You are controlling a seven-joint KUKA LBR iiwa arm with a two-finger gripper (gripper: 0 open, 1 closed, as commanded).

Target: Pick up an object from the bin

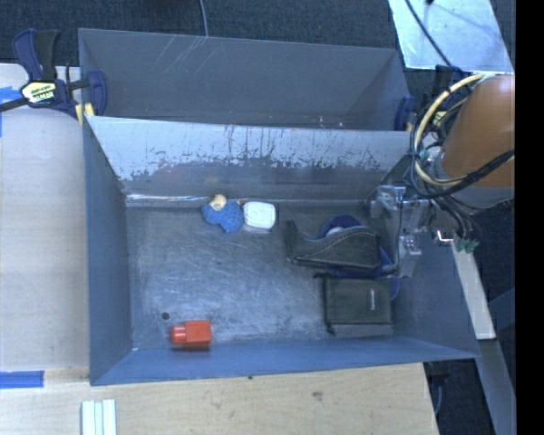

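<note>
My gripper [403, 236] hangs low at the bin's right side, close to the right wall. Its tip is right beside the right end of a dark, flat, shoe-like thing [331, 250] with a blue patch on its top. Whether it touches that thing I cannot tell. Just in front of both lies a dark grey rectangular pad [357, 304], flat on the floor near the front right corner.
A small blue lump [223, 217] with a pale knob and a white block [259, 217] lie side by side against the back wall. A red-orange block [192, 334] sits at the front left corner. The arm's orange cover and cables hang over the right rim.
</note>
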